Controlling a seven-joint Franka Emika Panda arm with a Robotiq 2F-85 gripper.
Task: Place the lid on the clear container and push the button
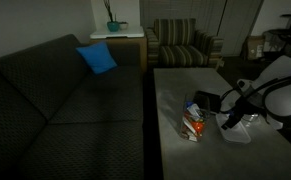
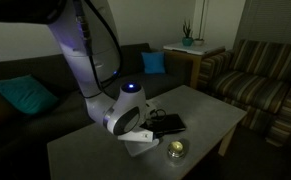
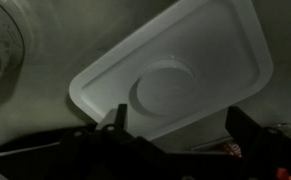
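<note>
Two fingers (image 3: 113,118) of the claw (image 3: 180,113) stand wide apart over the lid (image 3: 175,70), flat on the table (image 3: 30,125); the clear container (image 1: 193,121) stands near.

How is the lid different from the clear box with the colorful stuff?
The lid lies flat; the clear container stands upright. The lid is plain whitish with a round circle; the container shows red, orange and white inside. Both sit on the grey table.
</note>
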